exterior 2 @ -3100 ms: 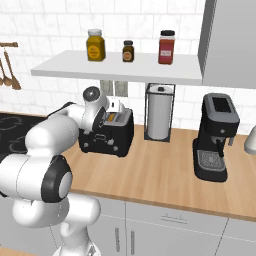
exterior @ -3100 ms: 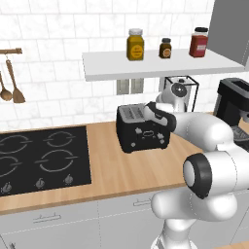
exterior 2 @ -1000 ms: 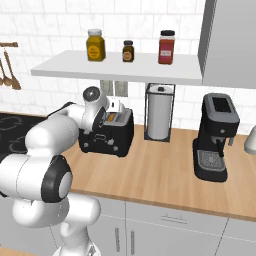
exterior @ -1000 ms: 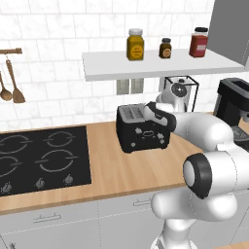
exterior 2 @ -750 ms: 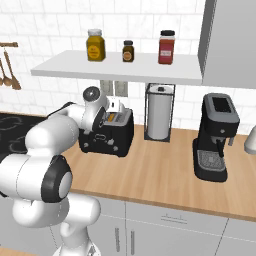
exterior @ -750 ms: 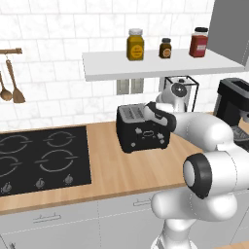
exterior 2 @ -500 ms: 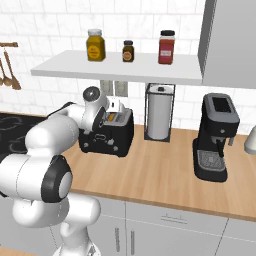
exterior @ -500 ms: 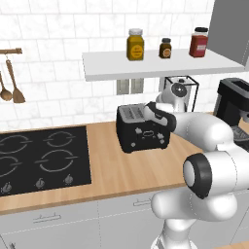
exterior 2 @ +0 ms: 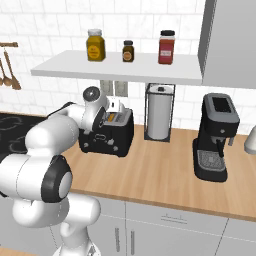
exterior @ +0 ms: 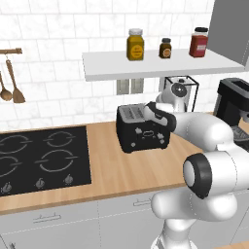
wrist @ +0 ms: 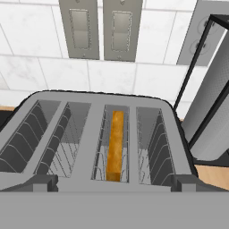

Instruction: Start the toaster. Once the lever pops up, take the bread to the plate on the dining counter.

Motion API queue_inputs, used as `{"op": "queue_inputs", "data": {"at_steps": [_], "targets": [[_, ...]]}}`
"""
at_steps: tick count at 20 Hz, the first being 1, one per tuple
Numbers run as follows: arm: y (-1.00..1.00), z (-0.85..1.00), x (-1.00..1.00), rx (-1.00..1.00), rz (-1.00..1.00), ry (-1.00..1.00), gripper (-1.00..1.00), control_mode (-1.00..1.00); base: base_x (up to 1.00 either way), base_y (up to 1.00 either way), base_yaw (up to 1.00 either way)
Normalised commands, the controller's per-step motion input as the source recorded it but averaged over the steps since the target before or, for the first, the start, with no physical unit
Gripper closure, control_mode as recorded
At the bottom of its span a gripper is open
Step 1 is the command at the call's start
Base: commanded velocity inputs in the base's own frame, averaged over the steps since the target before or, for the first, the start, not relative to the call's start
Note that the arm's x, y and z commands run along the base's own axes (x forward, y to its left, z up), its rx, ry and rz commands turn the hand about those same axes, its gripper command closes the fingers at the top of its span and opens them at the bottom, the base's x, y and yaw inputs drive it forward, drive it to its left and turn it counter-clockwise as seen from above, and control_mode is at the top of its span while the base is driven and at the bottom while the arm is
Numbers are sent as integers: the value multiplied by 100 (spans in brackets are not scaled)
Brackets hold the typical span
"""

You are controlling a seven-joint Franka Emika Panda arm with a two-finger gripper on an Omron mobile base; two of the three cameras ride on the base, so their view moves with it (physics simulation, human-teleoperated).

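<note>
The gripper sits low over the right end of the toaster, and its fingers are hidden against the toaster body, so I cannot tell whether they are spread or pressed together. In the hand view the toaster lies directly below, showing four silver-grey slots. One slice of bread stands edge-up down inside the third slot from the left in that view; the other three slots hold only wire guides. In the right base view the bread shows as a golden strip in the top of the toaster.

The toaster stands on the wooden worktop, near the tiled wall. Behind it on the wall are two pale switch plates. Just beside the toaster, toward the coffee machine, stands one wire-framed paper-towel holder. One black coffee machine stands farther along the worktop. One black hob with four rings is set into the worktop at the other side. The white shelf above carries three jars. Two wooden utensils hang from a rail.

Compared with the earlier pictures, arm, gripper, toaster and bread all sit where they were; nothing has shifted.
</note>
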Motion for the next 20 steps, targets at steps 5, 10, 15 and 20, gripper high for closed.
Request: {"op": "queue_inputs", "data": {"at_steps": [5,10,15,20], "targets": [[0,0,0,0,0,0,-100,-100,0,0,0],[0,0,0,0,0,0,-100,-100,0,0,0],[0,0,0,0,0,0,-100,-100,0,0,0],[0,0,0,0,0,0,-100,-100,0,0,0]]}}
